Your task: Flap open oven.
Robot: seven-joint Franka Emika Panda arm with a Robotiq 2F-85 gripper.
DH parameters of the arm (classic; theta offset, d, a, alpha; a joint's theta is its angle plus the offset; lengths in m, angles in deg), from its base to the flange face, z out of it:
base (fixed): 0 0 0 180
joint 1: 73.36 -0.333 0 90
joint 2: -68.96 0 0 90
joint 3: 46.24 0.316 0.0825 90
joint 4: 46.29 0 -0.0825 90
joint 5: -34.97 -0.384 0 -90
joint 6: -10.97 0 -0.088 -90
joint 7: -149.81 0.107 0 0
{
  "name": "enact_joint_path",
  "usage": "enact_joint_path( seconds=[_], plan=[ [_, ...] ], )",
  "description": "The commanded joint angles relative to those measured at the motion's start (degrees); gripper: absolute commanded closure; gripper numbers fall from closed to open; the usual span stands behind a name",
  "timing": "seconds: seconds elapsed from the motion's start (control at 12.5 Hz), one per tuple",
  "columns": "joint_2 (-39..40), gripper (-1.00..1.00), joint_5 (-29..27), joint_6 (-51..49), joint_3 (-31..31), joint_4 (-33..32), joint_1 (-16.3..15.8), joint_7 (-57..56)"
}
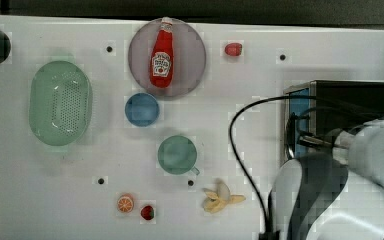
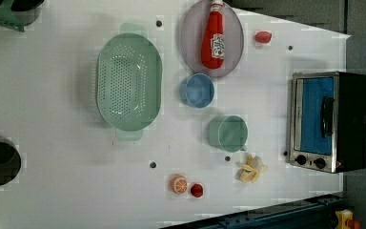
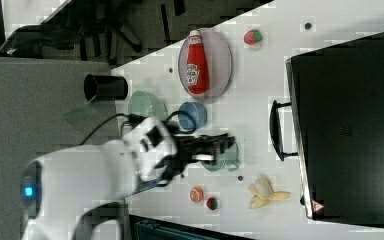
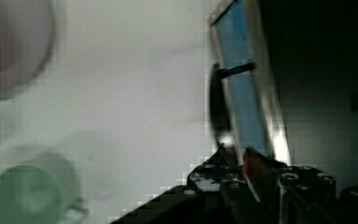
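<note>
— White desk (image 2: 52,95), lots scattered on it. Where does the oven stand?

— The oven (image 2: 331,119) sits at the desk's edge on the left view's right, near the corner toward the left view's bottom. Its blue glass door faces the middle of the desk, the dark bar handle (image 2: 327,117) runs across the door, and two small knobs (image 2: 310,161) sit beside the glass. The door looks flush with its silver frame, so it is still closed.

— And the arm?

— The gripper (image 3: 220,147) hangs above the desk in the right view, over the green mug (image 3: 220,160) and apart from the handle, its tips pointing toward the oven. In the wrist view the handle (image 4: 219,105) stands just ahead of the fingertips (image 4: 223,156). The jaws stand only a narrow way apart, and nothing is between them.

— So which step is this?

— By the look of it, the approach: lined up on the handle, no contact yet.

— What does the next move call for?

— Probably closing the gap to the bar and getting a finger behind it or clamping on it, then pulling away from the oven and downward so the door swings on its hinge. The mug and the banana (image 2: 251,169) lie near the door's path, so a wide sweep might knock them.
</note>
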Motion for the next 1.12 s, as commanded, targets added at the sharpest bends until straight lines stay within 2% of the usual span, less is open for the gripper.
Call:
enact_joint_path(
  seconds=[0.08,0.48,1.12],
  plan=[
    [4.80,0.65,-0.17,4.20,-1.03,-1.39,0.68,-11.78],
    [11.32,0.65,-0.38,12.43,-2.05,-3.45,1.33,-11.78],
    [13.64,0.65,-0.42,21.98,-1.05,-9.64,0.95,-11.42]
  ],
)
